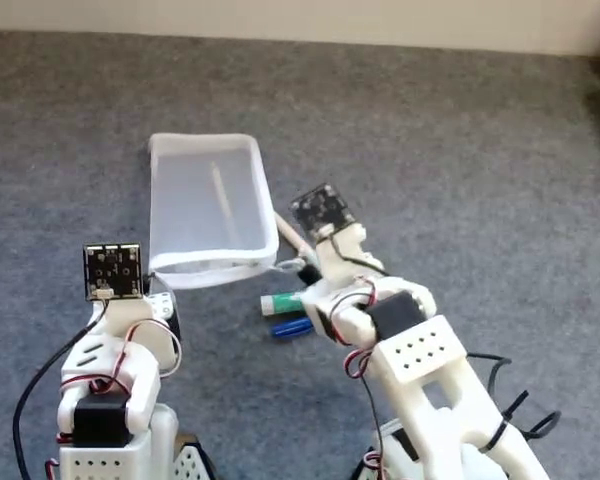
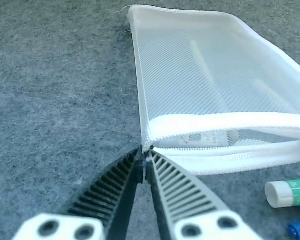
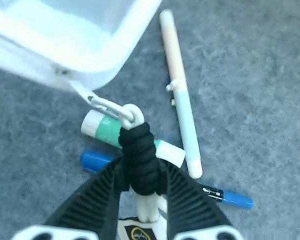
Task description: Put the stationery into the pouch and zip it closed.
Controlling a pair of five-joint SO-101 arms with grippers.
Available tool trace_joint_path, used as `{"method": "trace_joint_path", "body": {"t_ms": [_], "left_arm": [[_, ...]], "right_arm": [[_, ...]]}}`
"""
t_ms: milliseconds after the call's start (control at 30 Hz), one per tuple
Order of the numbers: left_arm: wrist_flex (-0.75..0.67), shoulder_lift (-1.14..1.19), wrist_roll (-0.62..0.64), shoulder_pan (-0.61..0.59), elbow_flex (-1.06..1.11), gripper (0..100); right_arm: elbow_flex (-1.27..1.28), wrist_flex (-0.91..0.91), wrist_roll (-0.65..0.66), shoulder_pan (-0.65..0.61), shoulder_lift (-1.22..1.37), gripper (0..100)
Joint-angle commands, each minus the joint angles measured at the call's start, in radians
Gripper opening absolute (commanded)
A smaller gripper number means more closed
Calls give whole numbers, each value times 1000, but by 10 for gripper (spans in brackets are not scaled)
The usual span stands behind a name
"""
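The white mesh pouch [image 1: 205, 205] lies flat, its zipped edge toward the arms. A slim pale stick shows faintly through the mesh [image 2: 205, 65]. My left gripper [image 2: 145, 152] is shut on the pouch's near left corner [image 1: 158, 272]. My right gripper [image 3: 140, 170] is shut on the black cord [image 3: 139, 150] tied to the zipper pull's metal ring [image 3: 110, 107], at the pouch's near right corner [image 1: 298, 266]. On the carpet by that corner lie a green-and-white glue stick [image 3: 106, 131], a blue pen [image 3: 230, 197] and a beige and pale-blue pen [image 3: 182, 100].
Grey carpet [image 1: 460, 150] covers the whole surface, with open room to the right of the pouch and beyond it. The glue stick [image 1: 282, 301] and blue pen [image 1: 291, 326] sit between the two arms, close to the right arm's wrist.
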Motion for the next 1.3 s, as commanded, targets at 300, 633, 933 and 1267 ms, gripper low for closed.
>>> {"method": "trace_joint_path", "body": {"t_ms": [300,633,933,1267], "left_arm": [[-155,-12,2,-13,82,221],[-196,-10,0,-19,97,168],[-163,-12,-94,-19,51,5],[-123,-12,-94,-67,27,5]], "right_arm": [[-19,179,17,-159,-464,6],[-15,203,66,-154,-568,6],[12,200,63,-113,-613,149],[151,125,63,-76,-615,224]]}}
